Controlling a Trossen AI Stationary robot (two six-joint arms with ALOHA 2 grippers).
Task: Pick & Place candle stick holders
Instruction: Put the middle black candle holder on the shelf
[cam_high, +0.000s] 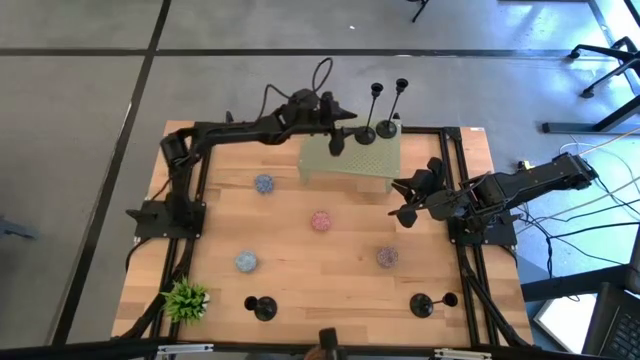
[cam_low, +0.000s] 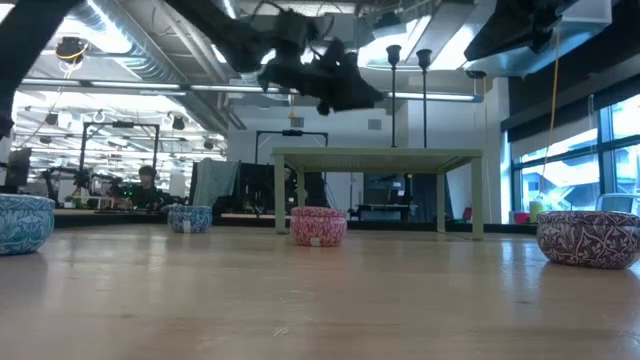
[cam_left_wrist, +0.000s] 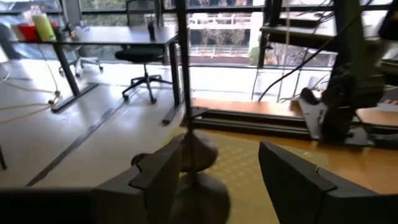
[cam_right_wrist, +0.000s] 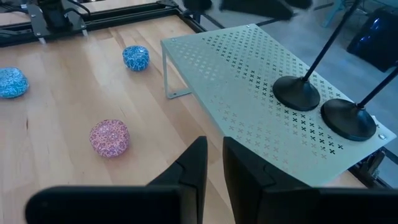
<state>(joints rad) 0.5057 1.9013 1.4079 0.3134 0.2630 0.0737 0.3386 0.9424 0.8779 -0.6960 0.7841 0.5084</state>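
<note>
While your left gripper (cam_high: 337, 140) hangs over the upper left part of the perforated green stand (cam_high: 350, 160) at top centre of the high view, its fingers (cam_left_wrist: 158, 180) stand apart with nothing clamped; one holder's stem rises just beside the left finger in the wrist view, its round base under the gap. Two candle stick holders (cam_high: 366, 132) stand upright on the stand, close together, just right of that gripper. Two more holders wait on the tabletop (cam_high: 300, 250) along the lower edge, one lower left (cam_high: 264, 308), one lower right (cam_high: 422, 304). Your right gripper (cam_high: 407, 213) sits right of centre, fingers almost together and holding nothing. It is the nearer arm to the lower right holder, which lies below it with its stem vertical, so I'd judge a sideways approach to the stem suits.
</note>
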